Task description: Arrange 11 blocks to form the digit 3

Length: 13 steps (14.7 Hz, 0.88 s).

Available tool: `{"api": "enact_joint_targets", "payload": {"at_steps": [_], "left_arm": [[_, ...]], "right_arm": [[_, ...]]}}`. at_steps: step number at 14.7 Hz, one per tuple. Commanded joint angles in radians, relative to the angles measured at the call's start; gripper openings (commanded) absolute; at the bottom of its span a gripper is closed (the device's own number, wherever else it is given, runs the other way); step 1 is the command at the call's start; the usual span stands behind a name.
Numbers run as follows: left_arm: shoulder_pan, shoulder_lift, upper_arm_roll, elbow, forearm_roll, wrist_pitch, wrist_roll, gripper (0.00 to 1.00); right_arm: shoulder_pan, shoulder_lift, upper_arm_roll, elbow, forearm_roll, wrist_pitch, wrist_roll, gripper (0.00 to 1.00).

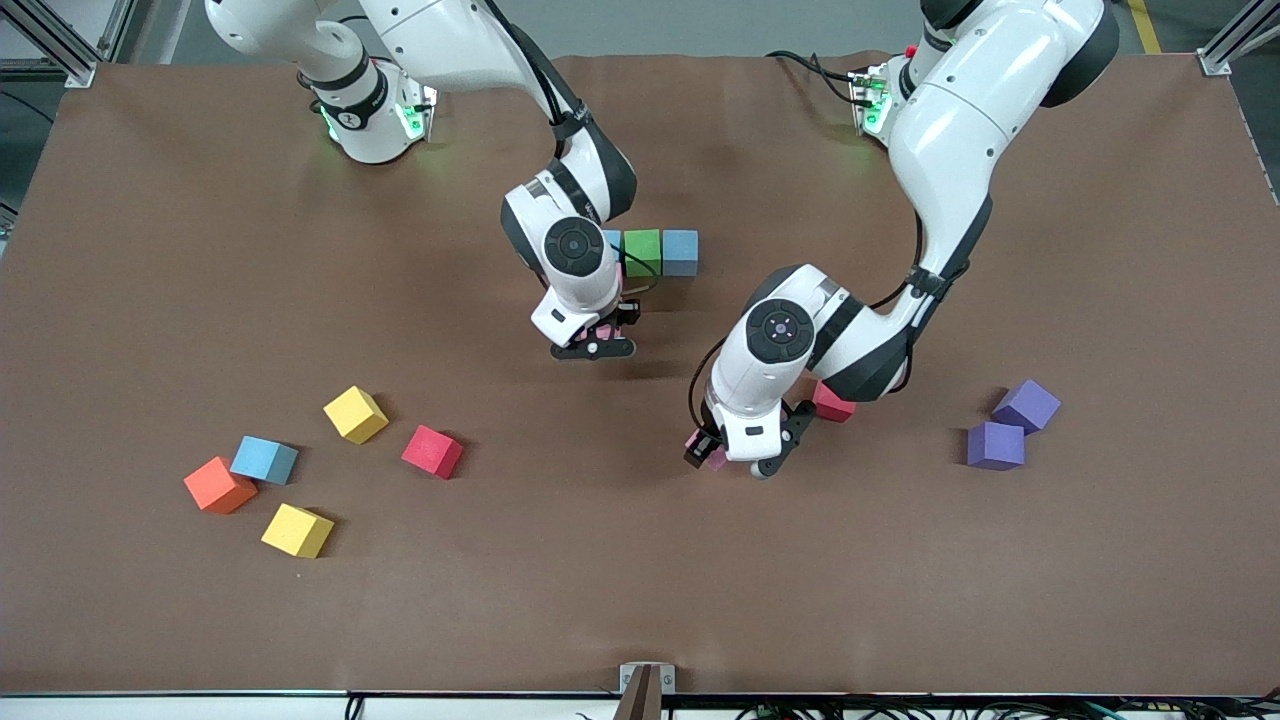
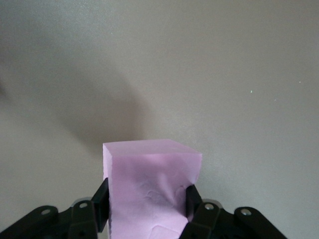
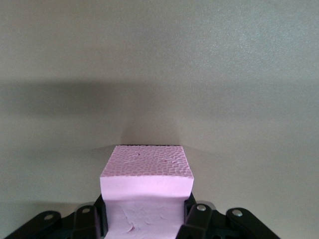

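Pink foam fills my left wrist view: the left gripper [image 2: 147, 209] has its fingers [image 2: 102, 206] pinching a pink cube [image 2: 149, 189] on two opposite faces, over bare brown table [image 1: 640, 600] beside a red cube [image 1: 832, 403] that the arm half covers. My right gripper [image 3: 145, 219] likewise clamps a second pink cube [image 3: 146, 184], just on the camera side of a short row where I see a green cube [image 1: 643, 251] touching a light blue cube [image 1: 680, 252], with a sliver of another blue one at the green cube's other end, mostly hidden by the arm. Two purple cubes [image 1: 1010, 425] sit close together toward the left arm's end. Toward the right arm's end lie two yellow cubes [image 1: 355, 414], another red cube [image 1: 432, 451], a blue cube [image 1: 265, 460] and an orange cube [image 1: 219, 485] touching it.
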Motion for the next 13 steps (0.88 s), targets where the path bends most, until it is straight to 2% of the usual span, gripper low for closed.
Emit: {"api": "enact_joint_targets", "payload": {"at_steps": [1, 2, 9, 12, 13], "left_arm": [[0.005, -0.036, 0.002, -0.037, 0.017, -0.001, 0.002, 0.34], [0.005, -0.036, 0.002, -0.037, 0.017, -0.001, 0.002, 0.34], [0.005, -0.036, -0.004, -0.037, 0.015, -0.001, -0.015, 0.34], [0.004, -0.04, -0.009, -0.036, 0.005, -0.05, -0.061, 0.34], [0.004, -0.048, -0.009, -0.037, 0.005, -0.069, -0.088, 0.34]], "right_arm": [[0.012, -0.016, -0.004, -0.021, -0.008, 0.005, 0.031, 0.64], [0.012, -0.016, -0.004, -0.019, -0.008, -0.001, 0.048, 1.0], [0.022, -0.019, -0.005, -0.009, -0.011, -0.01, 0.093, 1.0], [0.01, -0.028, -0.019, 0.083, -0.022, -0.177, 0.094, 1.0], [0.01, -0.029, -0.053, 0.135, -0.022, -0.249, 0.094, 1.0]]}}
